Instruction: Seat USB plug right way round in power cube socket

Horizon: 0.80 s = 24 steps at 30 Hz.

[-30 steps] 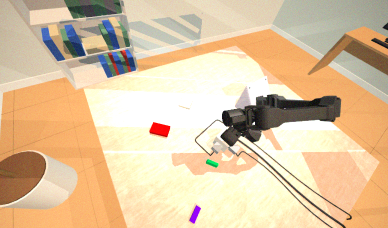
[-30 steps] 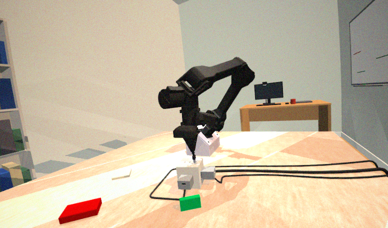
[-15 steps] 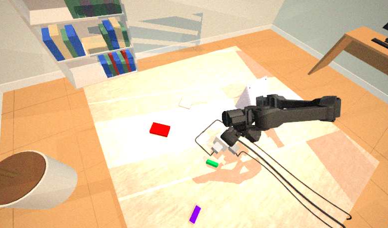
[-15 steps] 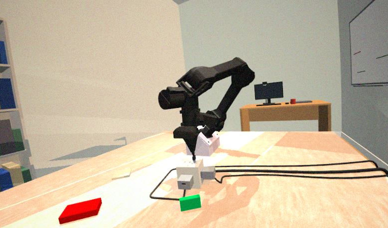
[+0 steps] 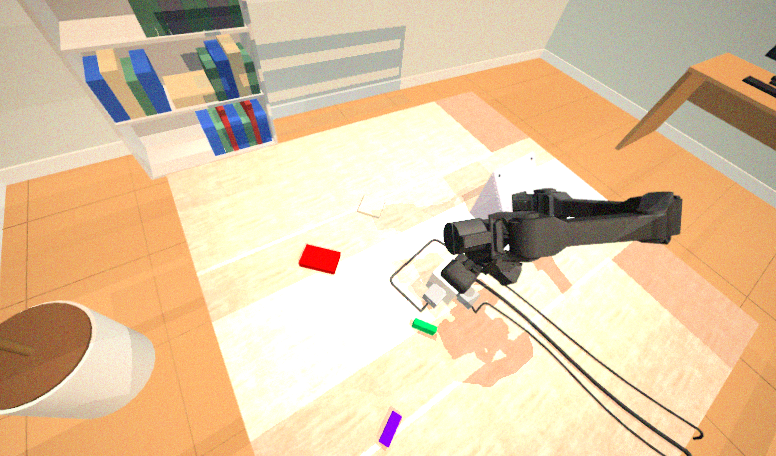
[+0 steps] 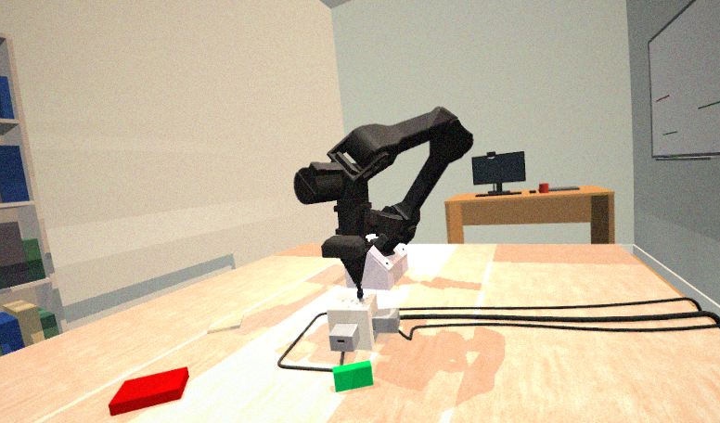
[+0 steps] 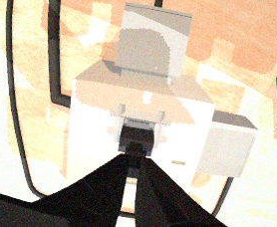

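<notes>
The white power cube [image 6: 351, 314] [image 7: 94, 131] stands upright on the table. The dark USB plug [image 7: 137, 139] is at the socket on the cube's top face, with a pale bracket-like outline around it; how deep it sits and which way round it faces cannot be told. My gripper [image 6: 359, 294] [image 7: 134, 165] points straight down over the cube and is shut on the plug's dark body. In the top view the arm hides the cube's top and the fingertips.
Grey plugs [image 6: 343, 337] [image 6: 386, 320] with black cables stick out of the cube's sides. A green block [image 5: 424, 326] [image 6: 353, 376], a red block [image 5: 319, 258] [image 6: 148, 390], a purple block [image 5: 390, 428] and a pale flat piece [image 5: 371, 205] lie around. A white slanted box [image 6: 379, 270] stands behind.
</notes>
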Tool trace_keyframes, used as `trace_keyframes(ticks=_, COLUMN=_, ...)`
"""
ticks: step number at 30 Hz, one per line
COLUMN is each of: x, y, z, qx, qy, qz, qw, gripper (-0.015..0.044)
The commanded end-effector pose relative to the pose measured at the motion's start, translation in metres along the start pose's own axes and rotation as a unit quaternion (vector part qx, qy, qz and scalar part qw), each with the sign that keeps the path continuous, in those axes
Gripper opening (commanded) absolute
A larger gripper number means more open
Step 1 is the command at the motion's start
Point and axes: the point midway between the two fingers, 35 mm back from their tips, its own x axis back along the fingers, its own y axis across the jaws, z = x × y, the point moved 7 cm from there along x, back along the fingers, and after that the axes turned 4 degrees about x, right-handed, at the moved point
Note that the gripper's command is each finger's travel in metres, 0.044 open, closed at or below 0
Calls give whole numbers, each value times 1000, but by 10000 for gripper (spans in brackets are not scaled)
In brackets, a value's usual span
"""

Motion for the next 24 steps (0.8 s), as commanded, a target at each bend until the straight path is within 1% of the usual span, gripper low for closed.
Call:
trace_keyframes(ticks=1, x=0, y=0, z=0, qx=-1, qy=0, qz=1, qw=1000, gripper=0)
trace_keyframes(ticks=24, x=-3, y=0, z=0, qx=-1, qy=0, qz=1, qw=1000, gripper=0)
